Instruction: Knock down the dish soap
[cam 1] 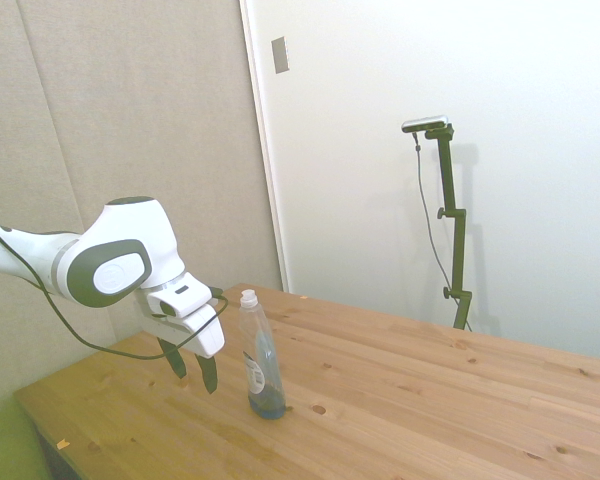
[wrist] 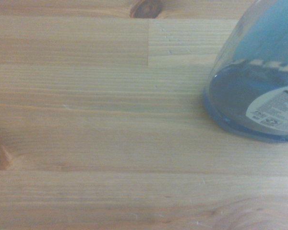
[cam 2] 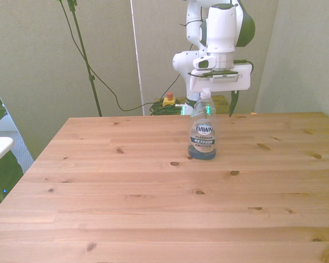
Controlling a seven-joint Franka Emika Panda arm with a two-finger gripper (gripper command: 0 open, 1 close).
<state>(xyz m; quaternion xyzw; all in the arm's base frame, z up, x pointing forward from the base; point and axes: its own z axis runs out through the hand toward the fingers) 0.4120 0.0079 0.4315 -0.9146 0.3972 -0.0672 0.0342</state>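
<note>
Side view: upright dish soap on table, spread gripper just beside, poised to shove; front view: bottle mid-table before the arm; wrist view: base close, likely for toppling.

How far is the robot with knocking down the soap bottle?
Nothing is done yet: the Dawn dish soap bottle stands upright on the wooden table. In hand: the tool hangs close beside it, fingers apart, not clearly touching. Left: the push that tips it over.

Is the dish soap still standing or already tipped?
Upright: the dish soap stands on its base on the table, cap up, beside the gripper.
</note>
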